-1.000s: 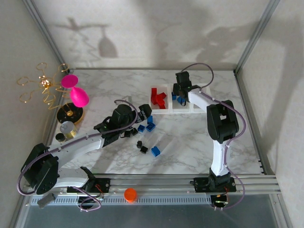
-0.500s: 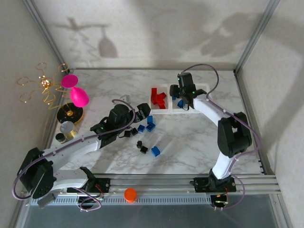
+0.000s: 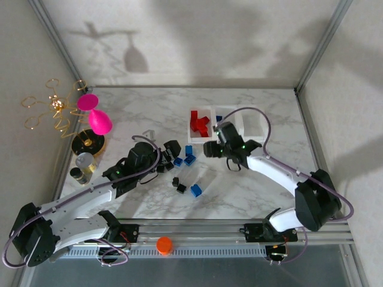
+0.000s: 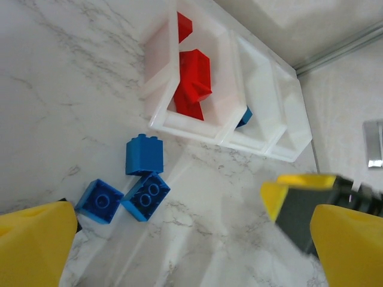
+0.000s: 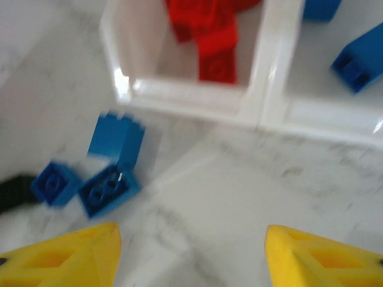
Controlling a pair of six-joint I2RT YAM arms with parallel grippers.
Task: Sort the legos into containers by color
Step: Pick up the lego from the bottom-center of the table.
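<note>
1. Three white containers [image 3: 254,127] sit joined in a row at the far middle of the marble surface [image 3: 239,185], and both arms are reaching toward them
2. The left-hand bin holds the red legos [image 4: 192,84]: one big clump plus another piece at the far end, so at least two, though the exact count is hard to call
3. In the middle bin the right wrist view picks out two blue legos [image 5: 358,60], one by the near wall and one at the frame's top edge
4. On the surface just in front of the red bin, three more blue bricks are bunched close together [image 3: 190,159]; two show their hollow undersides and one shows its side
5. A fourth loose blue brick [image 3: 195,190] lies apart from that bunch, nearer the arm bases, which makes four blue ones on the surface
6. Two black legos [image 3: 178,185] lie side by side between the bunch and that lone blue brick; the darker bits near the left arm are too small to tell
7. The right tool [image 5: 191,245] hovers over the surface in front of the red bin, yellow fingers spread wide and nothing between them
8. The left tool [image 4: 191,239] is just left of the blue bunch, jaws wide apart and holding nothing
9. Off to the side are one pink goblet [image 3: 94,113] at the left and one orange cap [image 3: 164,244] by the near rail
</note>
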